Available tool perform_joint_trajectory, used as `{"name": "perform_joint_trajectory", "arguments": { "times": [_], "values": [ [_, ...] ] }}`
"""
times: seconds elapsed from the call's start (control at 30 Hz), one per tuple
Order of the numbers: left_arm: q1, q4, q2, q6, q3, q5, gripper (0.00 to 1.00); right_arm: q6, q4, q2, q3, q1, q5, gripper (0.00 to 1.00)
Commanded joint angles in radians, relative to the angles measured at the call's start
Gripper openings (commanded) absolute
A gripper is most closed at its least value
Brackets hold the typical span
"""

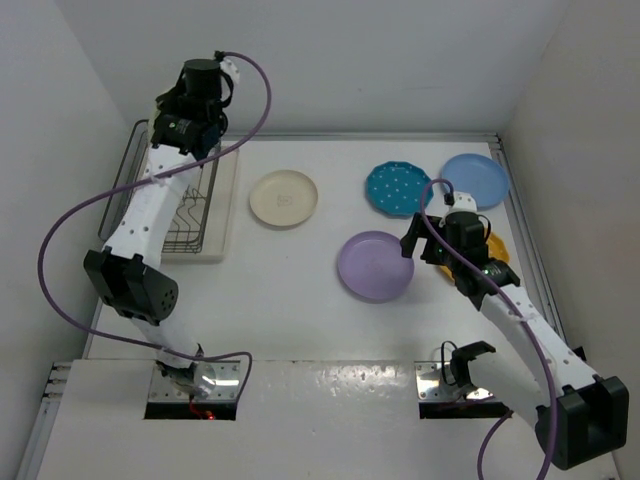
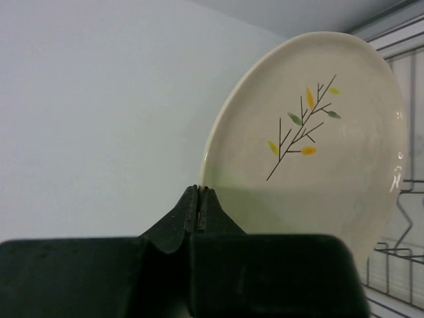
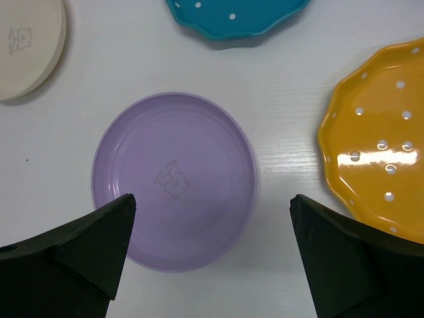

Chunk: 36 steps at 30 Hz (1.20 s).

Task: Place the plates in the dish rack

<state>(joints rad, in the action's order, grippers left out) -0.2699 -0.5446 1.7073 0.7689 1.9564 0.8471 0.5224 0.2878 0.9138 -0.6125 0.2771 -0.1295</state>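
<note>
My left gripper [image 2: 199, 193] is shut on the rim of the cream-and-pale-green sprig plate [image 2: 311, 159] and holds it on edge over the dish rack [image 2: 405, 218]. In the top view that gripper [image 1: 190, 105] is above the far end of the dark wire rack [image 1: 196, 215], and the plate is hidden under it. My right gripper [image 3: 212, 222] is open and empty above the right edge of the lavender plate [image 3: 173, 180]. On the table lie the cream plate [image 1: 283, 198], teal dotted plate [image 1: 399, 188], light blue plate [image 1: 474, 180], lavender plate [image 1: 374, 266] and orange-yellow dotted plate [image 3: 381, 152].
White walls close in the table on the left, back and right. The rack's beige tray base [image 1: 226, 205] sits against the left wall. The right arm [image 1: 520, 315] covers most of the orange-yellow plate in the top view.
</note>
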Motion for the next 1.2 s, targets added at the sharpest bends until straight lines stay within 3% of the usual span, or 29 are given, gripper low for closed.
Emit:
{"name": "perform_joint_trajectory", "arguments": {
  "times": [0.0, 0.2, 0.37, 1.17],
  "values": [
    [0.061, 0.156, -0.117, 0.05, -0.014, 0.06, 0.0, -0.002, -0.041, 0.011, -0.001, -0.003, 0.008, 1.0],
    [0.124, 0.166, -0.169, 0.05, -0.143, 0.001, 0.0, -0.01, -0.045, 0.045, -0.023, -0.003, 0.024, 1.0],
    [0.184, 0.288, -0.209, 0.119, -0.28, 0.001, 0.0, -0.009, -0.045, 0.057, -0.033, -0.003, 0.031, 1.0],
    [0.33, 0.425, -0.218, 0.224, -0.398, -0.086, 0.0, -0.01, 0.022, 0.076, -0.105, -0.001, 0.024, 1.0]
  ]
}}
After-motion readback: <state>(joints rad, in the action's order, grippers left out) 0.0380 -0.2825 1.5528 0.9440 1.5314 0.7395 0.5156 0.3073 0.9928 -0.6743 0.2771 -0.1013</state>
